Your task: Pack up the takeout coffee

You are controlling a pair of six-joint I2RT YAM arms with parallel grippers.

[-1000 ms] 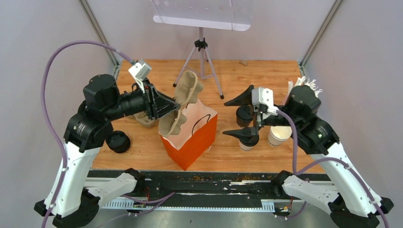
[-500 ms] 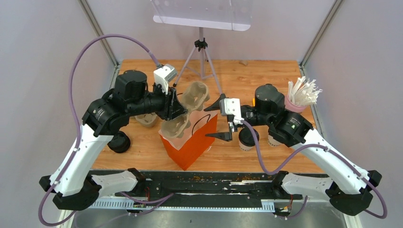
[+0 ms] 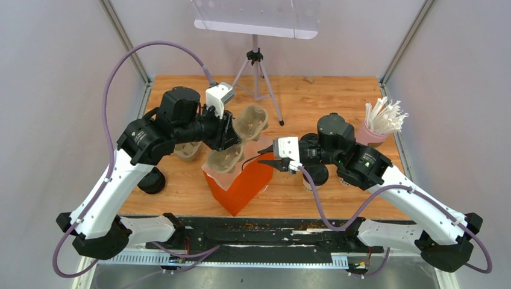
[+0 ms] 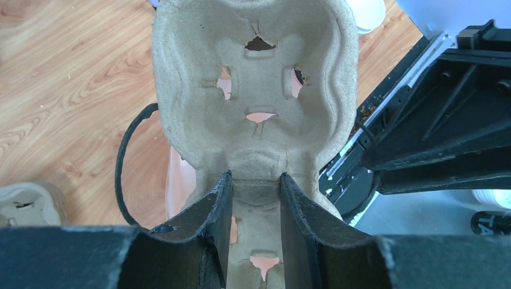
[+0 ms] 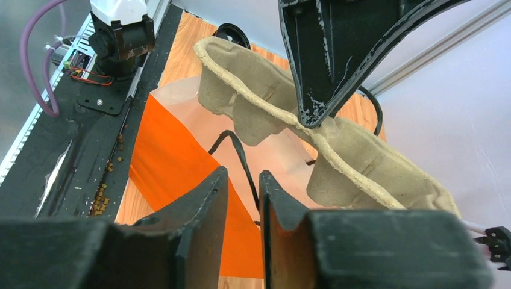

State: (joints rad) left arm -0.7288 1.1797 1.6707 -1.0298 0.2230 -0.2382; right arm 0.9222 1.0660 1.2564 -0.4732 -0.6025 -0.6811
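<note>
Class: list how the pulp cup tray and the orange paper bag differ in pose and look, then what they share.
The pulp tray is held in the air, tilted, clamped in the left gripper; the orange paper bag stands upright on the table. The tray is dull brown with moulded cup wells; the bag is bright orange, flat-sided, with a black handle. Both are paper carriers.

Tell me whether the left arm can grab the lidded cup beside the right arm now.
Probably not: the left gripper is shut on the tray, and the orange bag and right gripper stand between it and the cup.
</note>
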